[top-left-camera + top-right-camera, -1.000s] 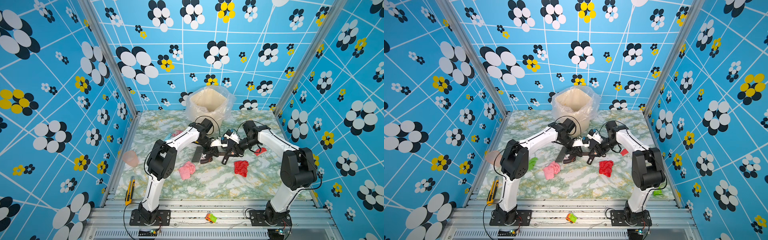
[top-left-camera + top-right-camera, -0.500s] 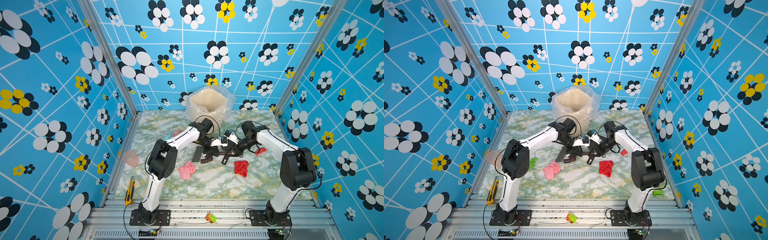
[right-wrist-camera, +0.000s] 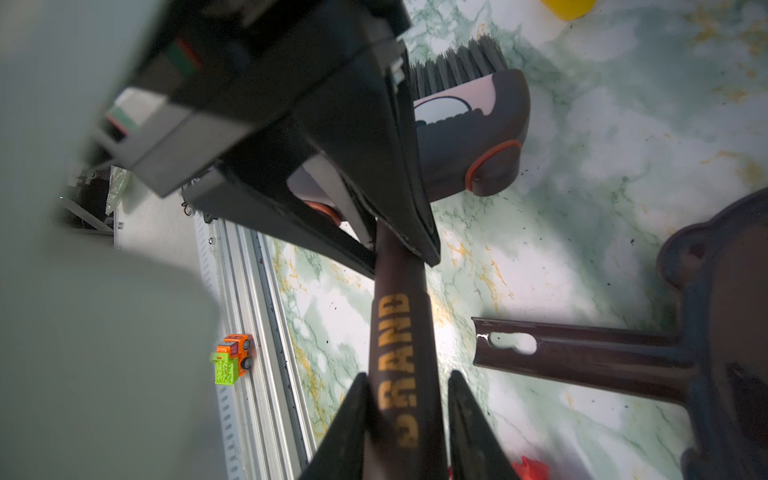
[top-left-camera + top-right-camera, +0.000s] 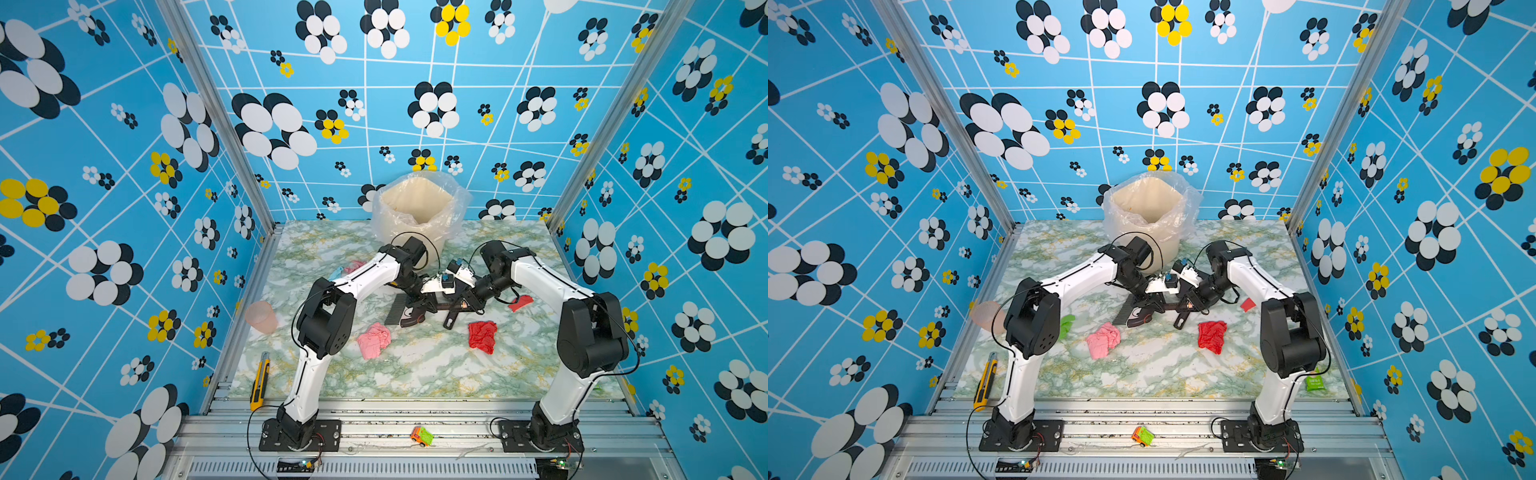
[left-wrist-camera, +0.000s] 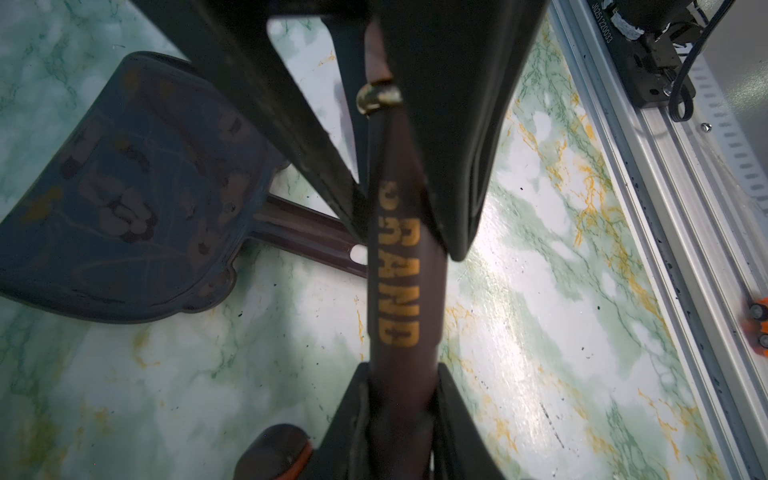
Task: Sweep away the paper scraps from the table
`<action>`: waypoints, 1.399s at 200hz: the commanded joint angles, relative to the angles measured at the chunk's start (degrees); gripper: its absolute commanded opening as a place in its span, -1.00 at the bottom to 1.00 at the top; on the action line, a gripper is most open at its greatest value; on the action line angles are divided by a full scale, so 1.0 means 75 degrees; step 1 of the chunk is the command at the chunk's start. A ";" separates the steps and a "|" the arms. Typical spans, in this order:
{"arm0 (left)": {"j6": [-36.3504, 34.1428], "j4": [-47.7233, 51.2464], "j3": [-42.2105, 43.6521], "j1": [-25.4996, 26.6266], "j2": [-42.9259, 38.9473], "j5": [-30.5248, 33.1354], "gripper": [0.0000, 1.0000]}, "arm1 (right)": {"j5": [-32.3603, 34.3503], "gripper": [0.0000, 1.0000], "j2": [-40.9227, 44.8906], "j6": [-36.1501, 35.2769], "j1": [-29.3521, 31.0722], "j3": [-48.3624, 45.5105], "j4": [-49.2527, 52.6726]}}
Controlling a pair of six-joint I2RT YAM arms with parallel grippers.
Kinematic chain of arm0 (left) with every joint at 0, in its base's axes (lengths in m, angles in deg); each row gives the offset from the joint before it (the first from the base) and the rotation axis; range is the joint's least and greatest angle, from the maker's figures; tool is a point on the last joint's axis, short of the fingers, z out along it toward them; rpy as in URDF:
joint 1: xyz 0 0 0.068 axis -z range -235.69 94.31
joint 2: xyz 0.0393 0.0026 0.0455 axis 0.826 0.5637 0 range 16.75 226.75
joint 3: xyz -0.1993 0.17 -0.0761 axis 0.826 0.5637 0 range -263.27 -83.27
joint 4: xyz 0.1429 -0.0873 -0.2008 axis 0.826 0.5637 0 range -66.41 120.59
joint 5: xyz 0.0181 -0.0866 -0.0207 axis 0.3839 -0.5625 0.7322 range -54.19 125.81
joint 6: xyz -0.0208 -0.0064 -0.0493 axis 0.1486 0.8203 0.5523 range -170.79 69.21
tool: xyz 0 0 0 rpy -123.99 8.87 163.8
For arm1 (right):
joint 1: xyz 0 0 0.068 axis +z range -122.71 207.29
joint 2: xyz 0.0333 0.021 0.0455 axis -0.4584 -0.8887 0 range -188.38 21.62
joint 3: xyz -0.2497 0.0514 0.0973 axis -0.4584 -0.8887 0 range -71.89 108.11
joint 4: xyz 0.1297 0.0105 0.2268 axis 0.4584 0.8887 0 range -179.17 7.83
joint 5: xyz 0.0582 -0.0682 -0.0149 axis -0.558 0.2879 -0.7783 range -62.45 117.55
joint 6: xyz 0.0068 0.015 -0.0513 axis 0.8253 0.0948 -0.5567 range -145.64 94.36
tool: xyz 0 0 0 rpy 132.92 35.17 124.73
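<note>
Clamping the brush handle [image 5: 399, 270] tight in the left gripper [image 5: 401, 368]; bracketing it closely with the right gripper [image 3: 407, 374], sliver of gap at one finger [image 3: 467, 428], grip impossible to tell. On the marble table [image 4: 415, 374], inside blue flowered walls [image 4: 124, 166]: pink scrap [image 4: 373, 340] and red scrap [image 4: 482, 336]. Only in a top view: green wad [image 4: 1066, 325].

Right wrist view: dustpan [image 3: 727, 332] cut off by frame edge; red scrap [image 3: 530, 469] barely in frame (yellow thing [image 3: 567, 8] too, unidentifiable). Left wrist view: brush handle [image 5: 399, 257] print partly hidden.
</note>
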 commanded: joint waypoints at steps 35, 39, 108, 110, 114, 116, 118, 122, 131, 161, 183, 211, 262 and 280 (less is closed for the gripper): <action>0.0409 0.0036 -0.0200 0.0000 0.0042 -0.0387 -0.96 | 0.0436 -1.00 0.0004 -0.0006 -0.0018 -0.0035 -0.0068; 0.0409 0.0035 -0.0198 0.0005 0.0045 -0.0375 -0.96 | 0.0445 -1.00 0.0059 -0.0003 -0.0015 -0.0078 -0.0120; 0.0559 -0.0413 0.0120 0.0005 -0.0130 -0.0224 -0.34 | 0.0422 -1.00 0.0256 0.0062 -0.0016 -0.0242 -0.0283; 0.0561 -0.0428 0.0121 0.0003 -0.0143 -0.0221 -0.31 | 0.0429 -1.00 0.0250 0.0059 -0.0009 -0.0242 -0.0287; 0.0587 -0.0452 0.0144 0.0004 -0.0144 -0.0200 -0.27 | 0.0433 -1.00 0.0237 0.0072 -0.0004 -0.0248 -0.0279; 0.0589 -0.0464 0.0162 0.0009 -0.0149 -0.0189 -0.25 | 0.0434 -1.00 0.0236 0.0074 -0.0008 -0.0250 -0.0271; 0.0601 -0.0473 0.0169 0.0021 -0.0153 -0.0195 -0.24 | 0.0440 -1.00 0.0230 0.0071 -0.0007 -0.0253 -0.0272; 0.0602 -0.0479 0.0172 0.0019 -0.0159 -0.0176 -0.22 | 0.0447 -1.00 0.0224 0.0062 -0.0008 -0.0251 -0.0265; 0.0632 -0.0490 0.0185 0.0018 -0.0158 -0.0147 -0.18 | 0.0450 -1.00 0.0215 0.0052 -0.0014 -0.0249 -0.0242; 0.0702 -0.0550 0.0229 0.0025 -0.0191 -0.0092 -0.06 | 0.0493 -1.00 0.0196 0.0086 -0.0006 -0.0271 -0.0253; 0.0746 -0.0573 0.0252 0.0018 -0.0217 -0.0069 -0.06 | 0.0571 -1.00 0.0171 0.0092 -0.0003 -0.0267 -0.0247; 0.0738 -0.0585 0.0272 0.0021 -0.0232 -0.0057 -0.05 | 0.0633 -1.00 0.0181 0.0098 0.0003 -0.0275 -0.0252; 0.0837 -0.0834 0.0546 0.0064 -0.0281 0.0117 -0.03 | 0.0587 -1.00 0.0160 0.0156 0.0006 -0.0236 -0.0260; 0.0843 -0.1123 0.0731 0.0129 -0.0330 0.0366 -0.01 | 0.0577 -1.00 0.0123 0.0173 0.0017 -0.0205 -0.0238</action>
